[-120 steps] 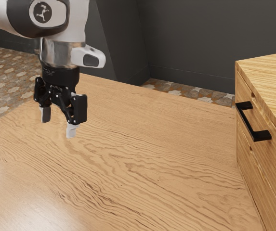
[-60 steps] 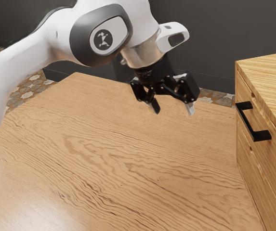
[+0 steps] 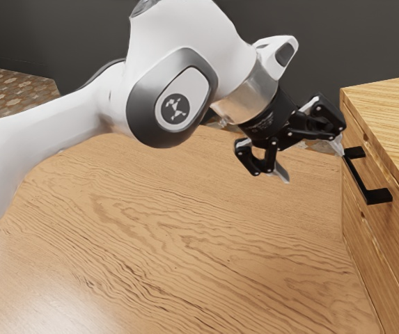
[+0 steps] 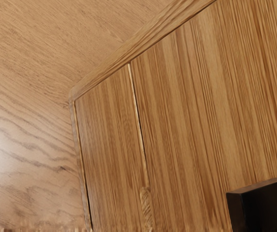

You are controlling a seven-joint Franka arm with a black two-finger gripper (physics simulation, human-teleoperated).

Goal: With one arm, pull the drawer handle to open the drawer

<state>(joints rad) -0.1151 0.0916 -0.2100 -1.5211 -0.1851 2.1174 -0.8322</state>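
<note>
A wooden drawer cabinet (image 3: 387, 132) stands at the exterior view's right, its top drawer front (image 3: 377, 216) flush with the cabinet face. On that front is a black bar handle (image 3: 365, 175). My gripper (image 3: 309, 158) hangs open just left of the handle's upper end, tilted toward the cabinet, with nothing between its fingers. One fingertip (image 3: 338, 145) is close to the handle's top, not touching it as far as I can see. In the wrist view the cabinet front (image 4: 196, 121) is close, with a black handle end (image 4: 261, 205) near the hand.
The wooden tabletop (image 3: 185, 236) stretches wide below and to the exterior view's left of my hand. A dark wall (image 3: 366, 42) runs behind, with patterned floor tiles (image 3: 11, 83) at the far left. My white arm (image 3: 81, 139) spans the upper left.
My arm has swept from the exterior view's left across the table to the cabinet, and the hand has tilted from pointing down to pointing at the drawer front. The fingers stayed open.
</note>
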